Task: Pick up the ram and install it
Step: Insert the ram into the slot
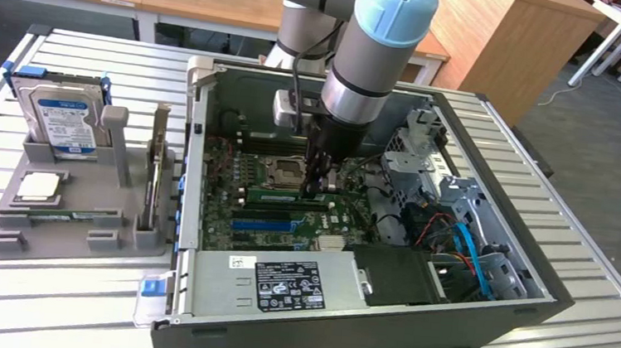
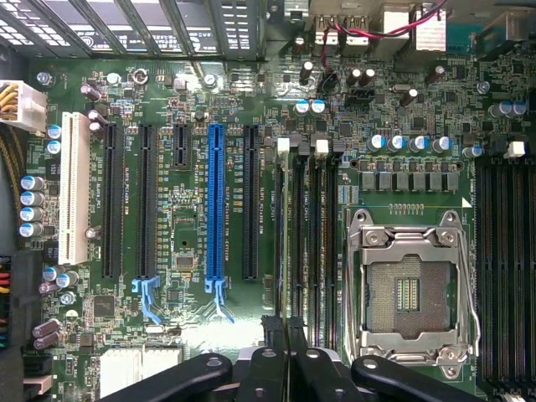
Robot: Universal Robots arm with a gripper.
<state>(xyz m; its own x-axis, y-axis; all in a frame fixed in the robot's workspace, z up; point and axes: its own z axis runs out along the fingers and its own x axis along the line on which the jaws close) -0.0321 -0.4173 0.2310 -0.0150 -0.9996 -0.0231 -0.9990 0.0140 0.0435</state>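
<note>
Ram [image 1: 275,194] stands slotted in motherboard [image 1: 243,219] inside case [image 1: 275,342], beneath gripper [image 1: 315,191].

The fingers [image 1: 316,183] hang inside the case [image 1: 386,338] over the motherboard [image 1: 230,209], the tray [image 1: 17,238] at the exterior view's left

The arm [image 1: 365,70] reaches steeply down; its end effector [image 1: 315,184] points straight down, fingers [image 2: 270,339] pressed closed together.

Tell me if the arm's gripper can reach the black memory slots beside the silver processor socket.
Probably yes: the dark computer case lies open on top, the gripper hangs inside it at one end of the black memory slots, and no cable crosses them.
</note>
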